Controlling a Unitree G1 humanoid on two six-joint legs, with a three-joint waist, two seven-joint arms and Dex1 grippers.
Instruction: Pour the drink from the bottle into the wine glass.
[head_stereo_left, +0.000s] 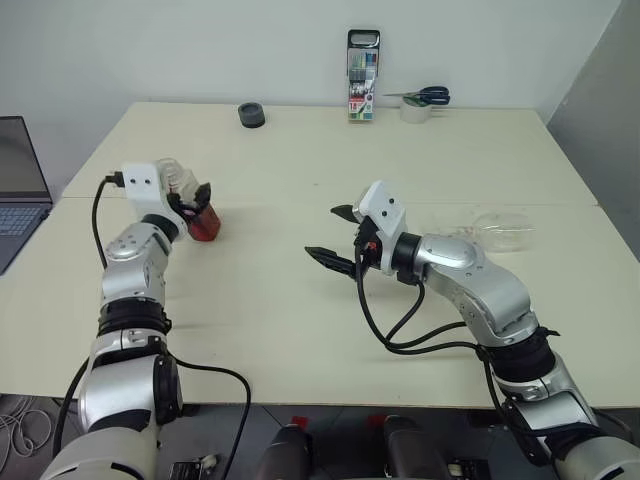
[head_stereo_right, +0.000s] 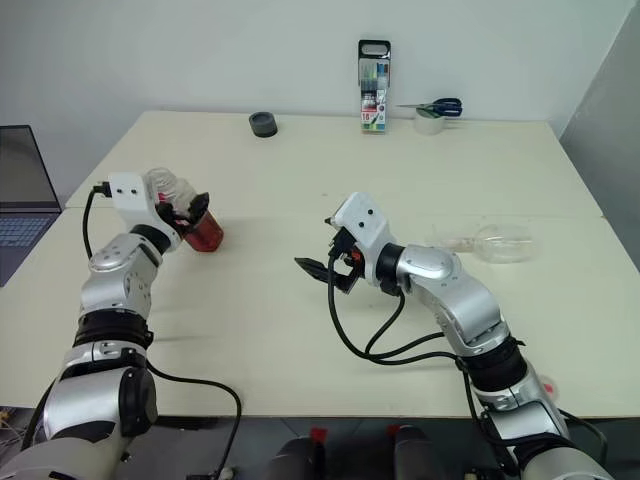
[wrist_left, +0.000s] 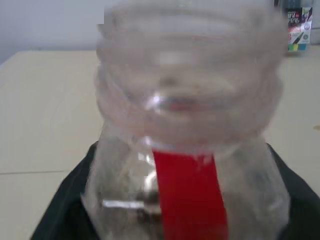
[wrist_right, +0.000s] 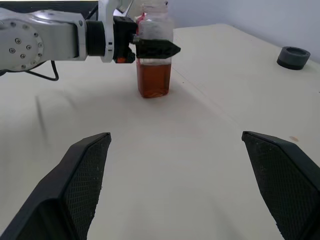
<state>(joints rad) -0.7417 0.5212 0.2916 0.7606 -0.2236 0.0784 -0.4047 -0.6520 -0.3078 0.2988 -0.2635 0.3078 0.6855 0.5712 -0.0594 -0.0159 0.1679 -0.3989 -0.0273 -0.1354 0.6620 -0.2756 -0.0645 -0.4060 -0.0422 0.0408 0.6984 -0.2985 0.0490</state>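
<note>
Bottle (wrist_right: 154, 55): upright on surface (head_stereo_left: 300, 330) at robot's left, uncapped, amber drink (wrist_right: 154, 80) filling its lower part.
Left claw (wrist_right: 152, 49): fingers around bottle's upper body; grip or release unclear.
Right claw (head_stereo_left: 330, 233): spread wide, empty, mid-surface, facing bottle.
Wine glass (head_stereo_right: 495, 241): lying on its side at right, so unready for pouring.

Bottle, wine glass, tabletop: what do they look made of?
Bottle: clear plastic by the look, ribbed neck and thin walls, with a glossy red label strip; amber drink shows through. Wine glass: clear and glossy, glass or hard plastic, lying on its side; highlights and see-through bowl. Table: matte cream laminate, probably; even, no grain.
</note>
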